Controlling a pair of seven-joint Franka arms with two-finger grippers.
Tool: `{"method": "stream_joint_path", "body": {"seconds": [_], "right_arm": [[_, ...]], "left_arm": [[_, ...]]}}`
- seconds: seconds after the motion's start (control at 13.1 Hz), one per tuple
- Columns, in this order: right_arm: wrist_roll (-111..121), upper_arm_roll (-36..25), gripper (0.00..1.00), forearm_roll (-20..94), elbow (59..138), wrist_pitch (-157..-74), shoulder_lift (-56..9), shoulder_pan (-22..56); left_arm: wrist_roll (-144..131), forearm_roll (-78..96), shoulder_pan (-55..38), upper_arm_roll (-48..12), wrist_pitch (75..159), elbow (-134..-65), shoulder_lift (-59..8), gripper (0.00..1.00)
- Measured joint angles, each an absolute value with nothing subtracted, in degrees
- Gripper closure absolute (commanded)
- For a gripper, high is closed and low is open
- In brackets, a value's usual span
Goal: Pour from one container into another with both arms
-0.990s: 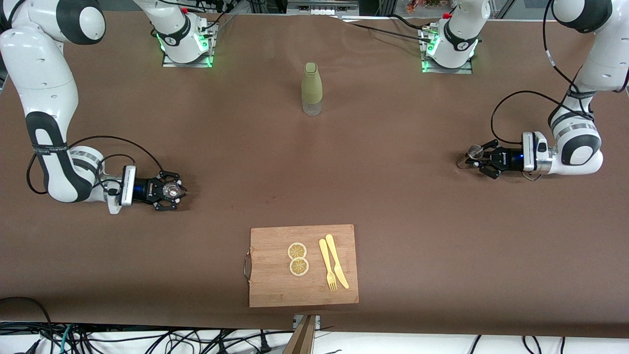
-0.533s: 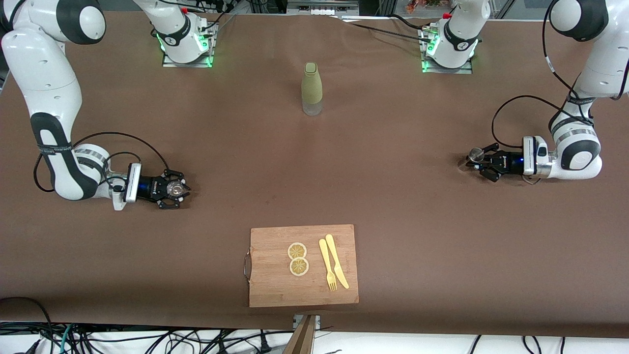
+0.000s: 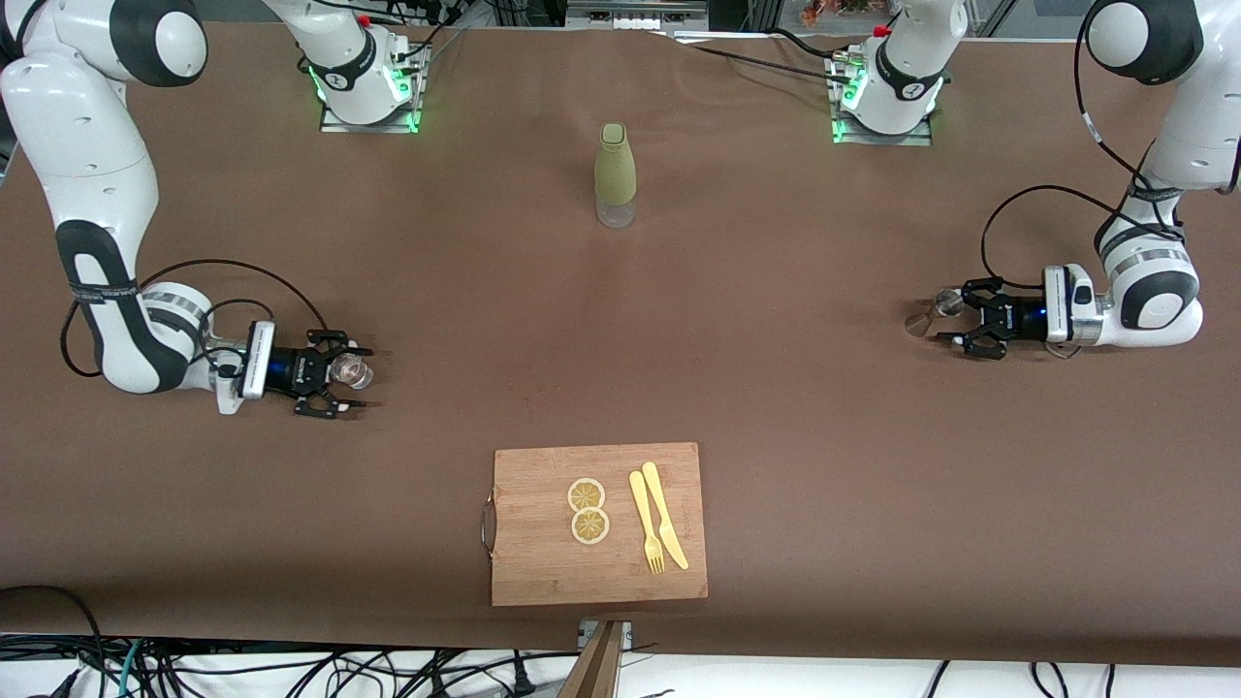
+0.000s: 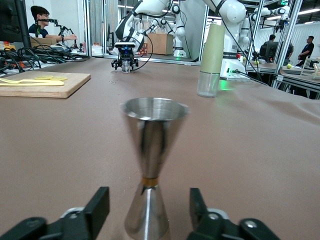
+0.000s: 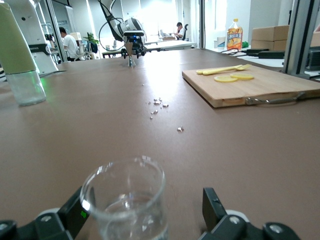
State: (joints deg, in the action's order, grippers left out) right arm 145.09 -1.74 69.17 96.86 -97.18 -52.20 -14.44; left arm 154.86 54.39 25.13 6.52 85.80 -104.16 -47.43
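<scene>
A brown table (image 3: 776, 436) fills most of the front frame, its covering running from the top edge down to a strip of cables at the bottom. At upper centre stands a tall green bottle (image 3: 615, 174) with a clear base. At lower centre lies a wooden cutting board (image 3: 543, 562), its metal handle at the edge toward the right arm's end. At middle left of the frame a small clear glass (image 3: 353, 369) stands on the cloth; at middle right stands a steel jigger (image 3: 944, 304). Tiny shiny drops (image 5: 159, 104) are scattered on the covering in the right wrist view.
</scene>
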Motion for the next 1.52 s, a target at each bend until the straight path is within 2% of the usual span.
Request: {"method": "stream_joint_path", "body": {"seconds": [0.38, 0.61, 1.07, 1.37, 1.52], "right_arm": [[145.2, -9.2, 0.0, 65.4, 96.6, -93.3, -49.0, -15.2], [138.8, -10.6, 0.0, 59.2, 94.8, -93.1, -44.8, -15.2], [110.4, -10.4, 0.0, 48.1, 90.2, -92.7, -33.9, -12.0], [94.6, -10.4, 0.0, 39.7, 90.0, -92.7, -27.6, -8.7], [83.1, -10.4, 0.0, 32.8, 90.0, -92.7, -22.8, -6.8]], "left_arm": [[153.6, 53.7, 25.0, 10.4, 85.7, -103.1, -47.4, 0.0], [144.4, 49.2, 25.3, 12.5, 85.5, -101.5, -43.7, 0.0], [108.5, 36.0, 22.6, 11.9, 86.8, -100.9, -23.8, 0.0], [76.2, 27.0, 13.9, 11.1, 86.8, -101.6, -9.3, 0.0], [62.8, 21.4, 9.0, 10.9, 88.7, -102.0, -4.7, 0.0]]}}
